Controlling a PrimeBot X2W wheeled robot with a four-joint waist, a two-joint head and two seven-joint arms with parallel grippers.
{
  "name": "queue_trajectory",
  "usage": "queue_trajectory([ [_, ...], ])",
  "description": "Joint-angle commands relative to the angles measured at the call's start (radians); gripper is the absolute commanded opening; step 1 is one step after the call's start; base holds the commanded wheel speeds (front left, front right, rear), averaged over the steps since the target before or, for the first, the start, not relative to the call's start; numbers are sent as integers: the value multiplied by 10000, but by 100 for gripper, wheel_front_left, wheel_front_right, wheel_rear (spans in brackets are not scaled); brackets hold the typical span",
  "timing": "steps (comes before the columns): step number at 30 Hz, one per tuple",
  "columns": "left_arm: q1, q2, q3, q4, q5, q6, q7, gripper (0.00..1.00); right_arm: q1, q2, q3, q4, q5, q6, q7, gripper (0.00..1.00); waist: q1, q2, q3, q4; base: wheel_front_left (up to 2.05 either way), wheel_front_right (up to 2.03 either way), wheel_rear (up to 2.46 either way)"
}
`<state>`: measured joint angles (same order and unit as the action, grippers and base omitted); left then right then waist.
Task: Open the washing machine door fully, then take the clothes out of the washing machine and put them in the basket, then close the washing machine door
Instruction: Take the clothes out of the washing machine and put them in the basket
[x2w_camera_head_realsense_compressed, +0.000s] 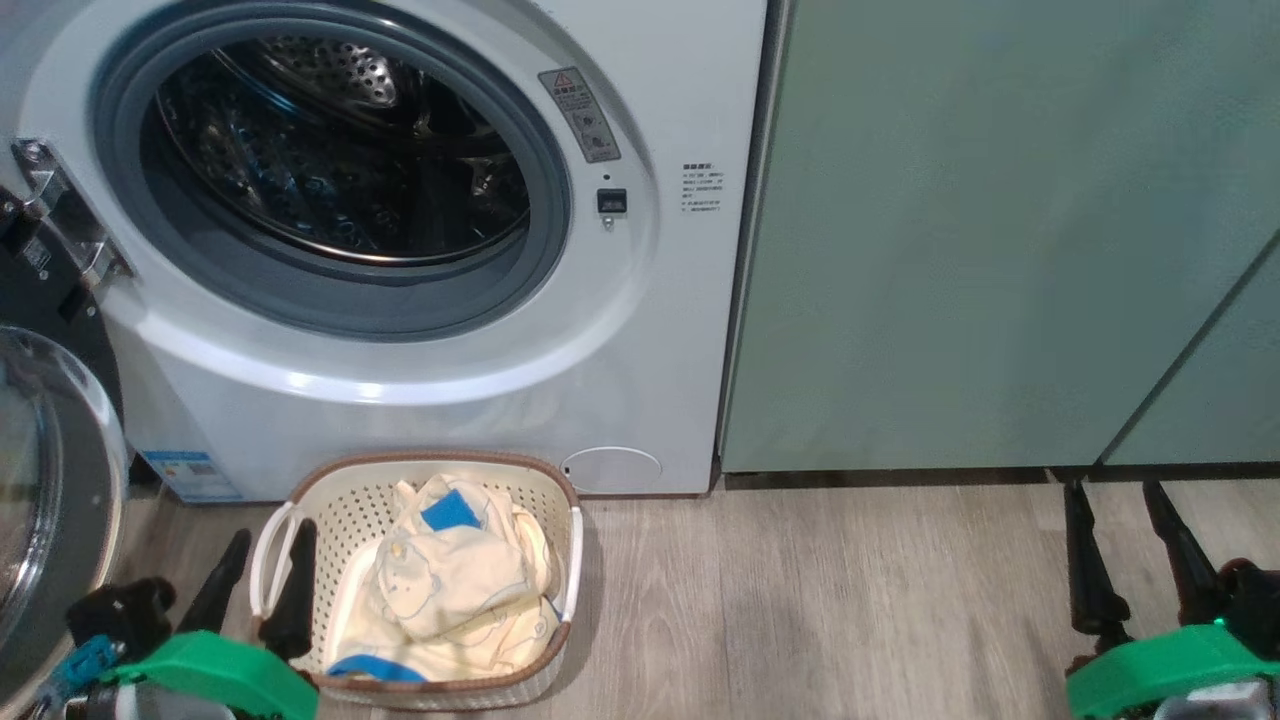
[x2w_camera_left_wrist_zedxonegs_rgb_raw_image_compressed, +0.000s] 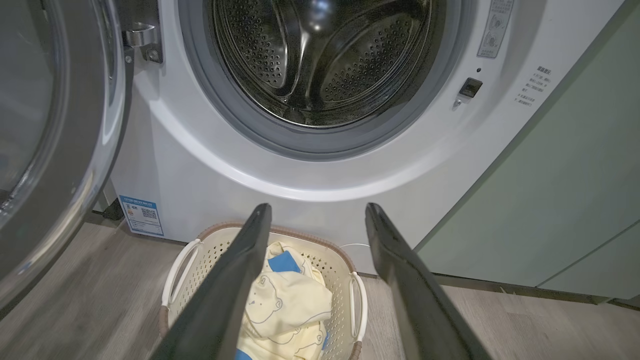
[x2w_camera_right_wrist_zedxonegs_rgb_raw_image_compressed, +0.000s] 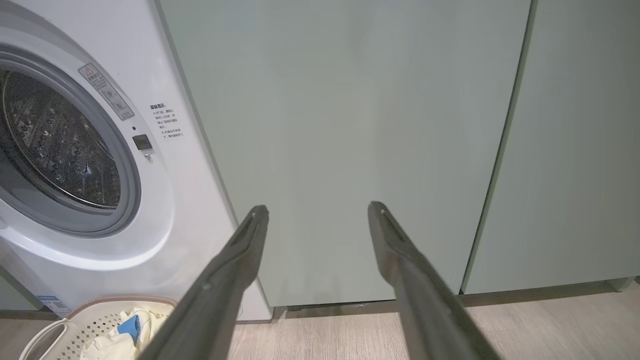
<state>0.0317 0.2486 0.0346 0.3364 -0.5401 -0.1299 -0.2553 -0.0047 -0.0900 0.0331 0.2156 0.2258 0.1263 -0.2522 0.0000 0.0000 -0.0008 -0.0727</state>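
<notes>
A: Two claws, state?
B: Spread wide, holding nothing: left claw (x2w_camera_left_wrist_zedxonegs_rgb_raw_image_compressed: 318, 206) at the nine o'clock side of the basket (x2w_camera_head_realsense_compressed: 440, 462), right claw (x2w_camera_right_wrist_zedxonegs_rgb_raw_image_compressed: 317, 206) well off at three o'clock.
A: Whereabouts of the clothes (x2w_camera_head_realsense_compressed: 455, 580)?
B: Heaped in the basket, on the floor (x2w_camera_head_realsense_compressed: 850, 600) at six o'clock of the washing machine (x2w_camera_head_realsense_compressed: 640, 330); washing machine door (x2w_camera_head_realsense_compressed: 60, 480) swung open at eight o'clock.

The big white front-loading washing machine (x2w_camera_head_realsense_compressed: 420, 400) stands far, its round opening uncovered. Its black-rimmed glass door (x2w_camera_head_realsense_compressed: 55, 480) hangs swung wide open at the left. Pale cream-yellow, blue-patched soft clothes (x2w_camera_head_realsense_compressed: 455, 585) lie heaped in the small cream perforated plastic basket (x2w_camera_head_realsense_compressed: 345, 505), near, just before the machine
</notes>
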Motion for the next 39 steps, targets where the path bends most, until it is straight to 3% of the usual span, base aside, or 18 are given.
queue_trajectory([
  [1,-613,209,397,-247,-91,-7,-64,100,-317,-177,211,-322,-38,44,-96,100,0,0,0,5,0,0,0],
  [39,-593,93,627,-519,227,-8,-65,100,-279,-220,253,-338,19,44,-96,100,0,0,37,98,0,0,0],
])
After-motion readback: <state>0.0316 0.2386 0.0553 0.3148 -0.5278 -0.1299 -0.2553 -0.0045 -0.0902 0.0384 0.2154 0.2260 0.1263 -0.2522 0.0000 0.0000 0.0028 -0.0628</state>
